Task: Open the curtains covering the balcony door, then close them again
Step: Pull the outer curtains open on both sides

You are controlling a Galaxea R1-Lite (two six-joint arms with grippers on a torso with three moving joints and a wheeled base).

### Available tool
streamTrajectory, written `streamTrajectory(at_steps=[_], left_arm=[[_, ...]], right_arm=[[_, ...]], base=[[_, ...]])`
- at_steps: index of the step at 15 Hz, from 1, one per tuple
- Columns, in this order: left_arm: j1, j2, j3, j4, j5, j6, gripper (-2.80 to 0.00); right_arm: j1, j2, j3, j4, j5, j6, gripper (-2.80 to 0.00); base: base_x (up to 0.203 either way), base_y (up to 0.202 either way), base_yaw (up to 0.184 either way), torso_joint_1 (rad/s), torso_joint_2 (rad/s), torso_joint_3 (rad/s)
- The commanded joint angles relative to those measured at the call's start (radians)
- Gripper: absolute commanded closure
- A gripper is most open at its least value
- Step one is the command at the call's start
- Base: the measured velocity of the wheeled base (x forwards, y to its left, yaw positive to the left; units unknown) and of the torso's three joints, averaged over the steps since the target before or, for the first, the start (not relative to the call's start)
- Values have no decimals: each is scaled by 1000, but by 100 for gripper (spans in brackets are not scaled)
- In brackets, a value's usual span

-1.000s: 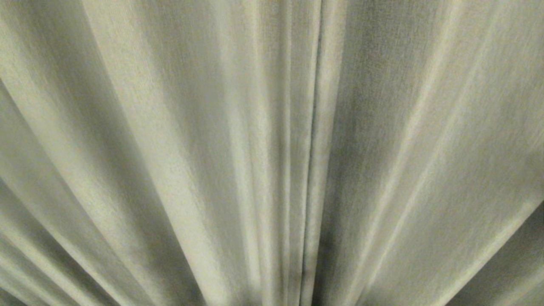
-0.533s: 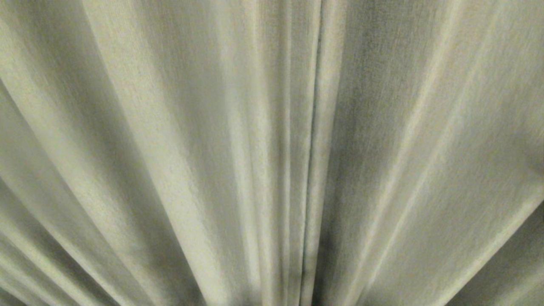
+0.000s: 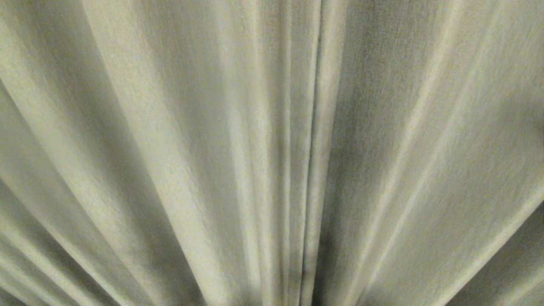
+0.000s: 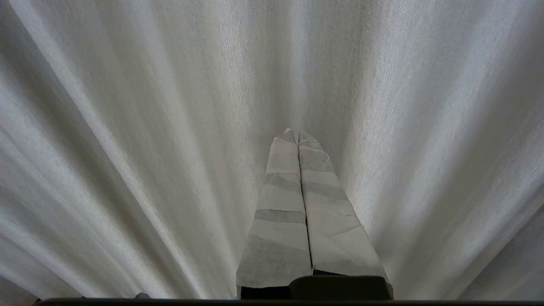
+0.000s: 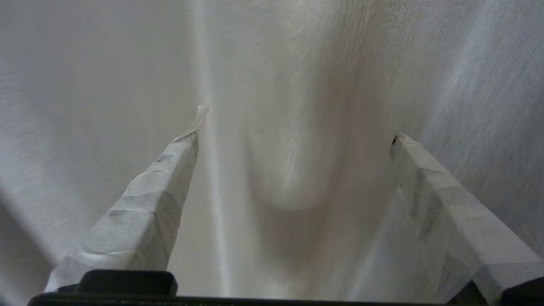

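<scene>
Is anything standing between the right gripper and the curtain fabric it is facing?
Nothing visible does. In the right wrist view the right gripper has its fingers spread wide, with only a fold of the curtains in the gap between them. Whether the fingertips touch the cloth cannot be told. The left gripper is shut, also facing the curtains.

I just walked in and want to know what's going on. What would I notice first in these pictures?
Mostly the curtains: beige folds fill the whole head view, with a thin dark seam where two panels meet just right of the middle. The right gripper faces the cloth with its taped fingers spread wide, a fold of fabric between them. The left gripper points at the curtain with its fingers pressed together.
</scene>
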Motion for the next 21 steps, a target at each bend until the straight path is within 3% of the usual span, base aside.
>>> streamTrajectory(at_steps=[1, 9, 16, 17, 21], left_arm=[[0, 0, 0, 0, 0, 1, 0], [0, 0, 0, 0, 0, 0, 0], [0, 0, 0, 0, 0, -1, 0], [0, 0, 0, 0, 0, 1, 0], [0, 0, 0, 0, 0, 0, 0]], right_arm=[[-19, 99, -41, -11, 2, -2, -280], [-27, 406, -236, -131, 2, 0, -280], [-27, 494, -345, -140, 3, 1, -280], [-27, 492, -344, -141, 3, 0, 0], [-27, 491, -344, -182, 4, 1, 0]], base=[[0, 0, 0, 0, 0, 0], [0, 0, 0, 0, 0, 0], [0, 0, 0, 0, 0, 0], [0, 0, 0, 0, 0, 0], [0, 0, 0, 0, 0, 0]])
